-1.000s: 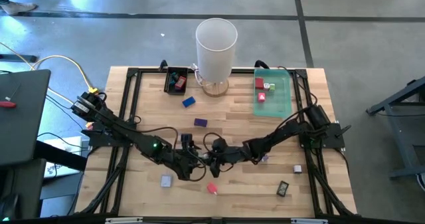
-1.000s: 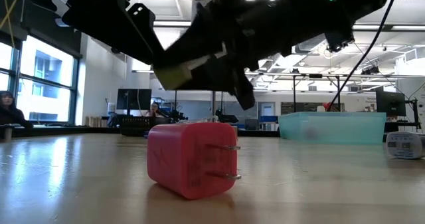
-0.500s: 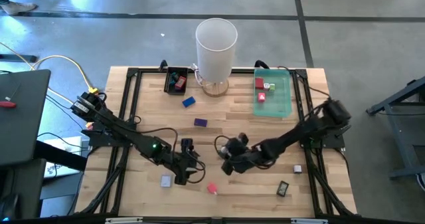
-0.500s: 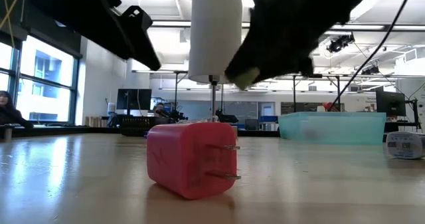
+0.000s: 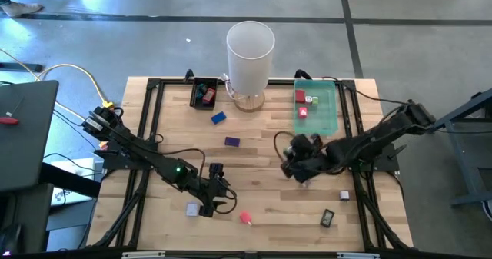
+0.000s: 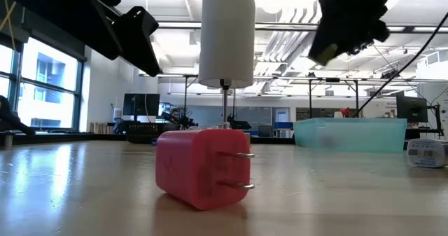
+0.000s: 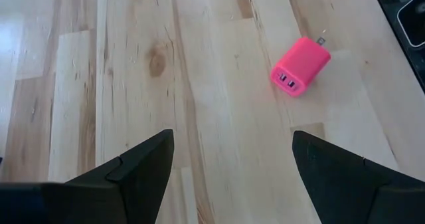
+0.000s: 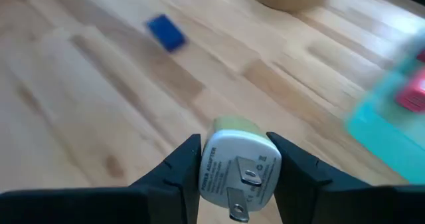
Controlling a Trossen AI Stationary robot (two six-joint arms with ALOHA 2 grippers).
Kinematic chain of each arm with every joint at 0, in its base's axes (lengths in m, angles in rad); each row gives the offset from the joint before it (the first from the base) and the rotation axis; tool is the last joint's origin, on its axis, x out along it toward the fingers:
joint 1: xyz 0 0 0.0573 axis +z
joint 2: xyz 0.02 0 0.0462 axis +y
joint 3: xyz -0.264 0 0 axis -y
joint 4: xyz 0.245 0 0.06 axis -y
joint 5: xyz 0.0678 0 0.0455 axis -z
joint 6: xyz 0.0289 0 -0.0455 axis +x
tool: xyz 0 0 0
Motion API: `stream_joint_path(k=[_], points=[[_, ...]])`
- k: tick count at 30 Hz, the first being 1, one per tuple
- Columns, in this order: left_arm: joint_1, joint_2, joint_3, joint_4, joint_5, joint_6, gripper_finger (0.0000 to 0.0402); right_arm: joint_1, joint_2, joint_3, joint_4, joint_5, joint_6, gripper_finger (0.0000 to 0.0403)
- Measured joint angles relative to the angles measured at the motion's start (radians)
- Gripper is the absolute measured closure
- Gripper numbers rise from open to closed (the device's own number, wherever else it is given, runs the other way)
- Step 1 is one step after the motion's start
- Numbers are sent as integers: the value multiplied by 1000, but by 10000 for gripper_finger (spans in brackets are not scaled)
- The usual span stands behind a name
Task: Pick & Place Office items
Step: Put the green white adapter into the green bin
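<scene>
A smooth white plug adapter (image 8: 238, 167) with two flat metal prongs and small grey print sits clamped between the fingers of the right end effector (image 5: 299, 169), held above the tabletop (image 5: 261, 128) near its right-centre, close to the translucent green tray (image 5: 329, 113). A glossy pink charger block (image 7: 300, 66), rounded at the edges, with two ports on one face and prongs on the other, lies on its side near the front edge. The left end effector (image 5: 216, 200) hovers just beside it with its dark, angular fingers (image 7: 126, 174) spread apart and nothing between them. A small blue block (image 5: 218, 117), a purple one (image 5: 231, 141) and a grey piece (image 5: 191, 209) lie scattered on the pale, knotty butcher-block planks. A tall matte white cylinder (image 5: 250, 50) stands at the back on a round wooden base, beside a small black tray (image 5: 194, 92). Beyond, an open hall with large windows, ceiling pipes and monitors.
</scene>
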State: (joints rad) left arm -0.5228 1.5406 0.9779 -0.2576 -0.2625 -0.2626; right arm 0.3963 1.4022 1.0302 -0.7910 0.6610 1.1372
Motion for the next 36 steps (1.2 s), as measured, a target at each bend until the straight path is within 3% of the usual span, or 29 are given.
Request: stream_joint_path(k=[7, 16, 24, 36], points=[[0, 0, 0, 1, 1, 0, 103, -134, -74, 0, -226, -37, 48, 271], [5, 0, 0, 1, 1, 0, 103, -491, -73, 0, -360, -124, -88, 271], [4, 0, 0, 0, 3, -5, 103, -742, -71, -5, -349, -182, -195, 271], [1, 0, 0, -1, 3, -6, 103, -922, -70, -258, -6, -334, -305, 271]])
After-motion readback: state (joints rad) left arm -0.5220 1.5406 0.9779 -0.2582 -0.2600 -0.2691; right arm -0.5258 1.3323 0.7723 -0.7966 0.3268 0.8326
